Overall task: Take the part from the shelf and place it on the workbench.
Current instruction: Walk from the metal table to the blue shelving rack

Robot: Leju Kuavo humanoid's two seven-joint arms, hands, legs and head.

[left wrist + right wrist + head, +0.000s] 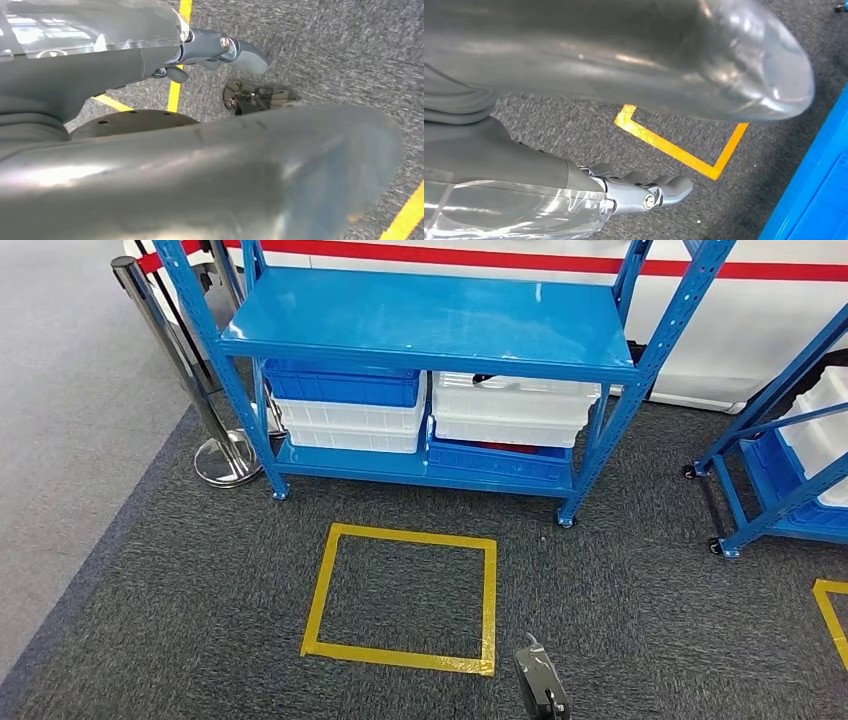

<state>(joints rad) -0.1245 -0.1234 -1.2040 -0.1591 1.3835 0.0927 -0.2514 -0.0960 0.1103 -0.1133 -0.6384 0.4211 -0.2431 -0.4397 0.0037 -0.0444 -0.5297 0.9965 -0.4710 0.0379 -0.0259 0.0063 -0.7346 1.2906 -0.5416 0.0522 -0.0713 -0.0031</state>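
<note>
The blue metal shelf [420, 315] stands ahead of me; its top board is bare. Under that board sit stacked bins: a blue bin [340, 386] over white ones [350, 426] on the left, white bins [515, 405] over a blue bin [498, 460] on the right. A small dark item [486, 377] peeks over the rim of the top right white bin; I cannot tell what it is. My left hand [220, 49] hangs over the carpet with loosely stretched fingers, holding nothing. My right hand [644, 192] hangs likewise, lightly curled and empty, near a corner of yellow tape [674, 147].
A yellow tape square [400, 532] marks the grey carpet in front of the shelf. A chrome stanchion [185, 360] with a round base stands at the shelf's left corner. A second blue wheeled rack [790, 470] with bins is at the right edge, with more yellow tape [830, 605] nearby.
</note>
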